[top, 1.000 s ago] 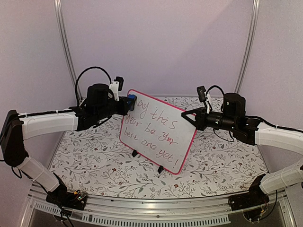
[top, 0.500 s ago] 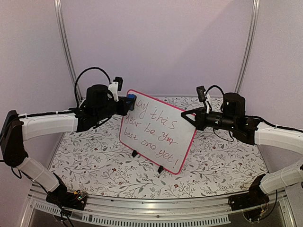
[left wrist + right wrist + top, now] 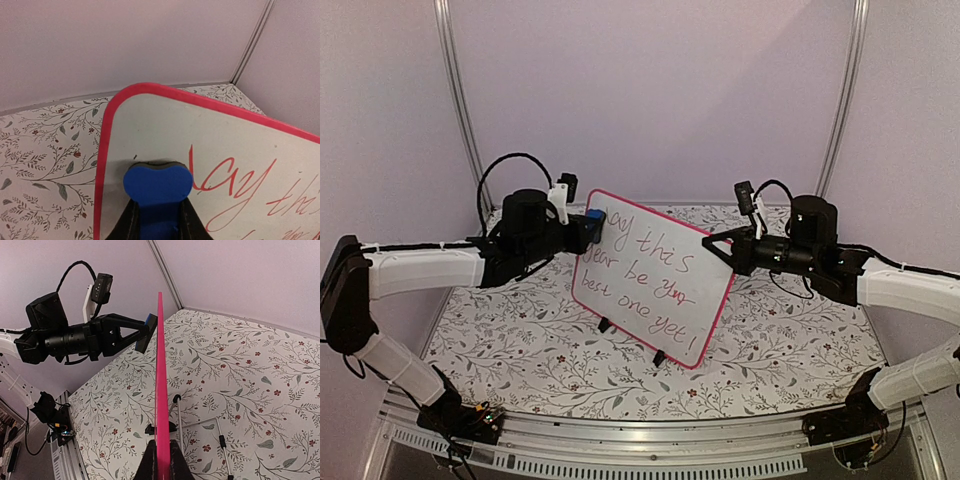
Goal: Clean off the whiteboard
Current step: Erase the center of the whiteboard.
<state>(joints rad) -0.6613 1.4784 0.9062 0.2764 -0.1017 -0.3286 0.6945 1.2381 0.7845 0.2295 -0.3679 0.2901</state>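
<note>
Standing upright near the middle of the flower-patterned bench (image 3: pixel 510 340), the whiteboard (image 3: pixel 655 285) rests on its two black feet (image 3: pixel 607 324), turned at an angle so that its lower right corner sits nearest the arm bases. Red handwriting (image 3: pixel 645 265) covers most of its face. The left arm reaches in roughly level from the left, elbow bent, with the wrist pointing at the board's upper left corner. The left gripper (image 3: pixel 590 224) is pinched on a blue eraser (image 3: pixel 157 186). The eraser's rounded end appears to touch the white surface just inside the pink-red frame, right beside the first red letter. The right arm comes in level from the right, its forearm stretched toward the board's right edge. The right gripper (image 3: pixel 161 459) is clamped on that edge, its fingers pressed against both faces of the thin frame, which the right wrist view shows edge-on.
</note>
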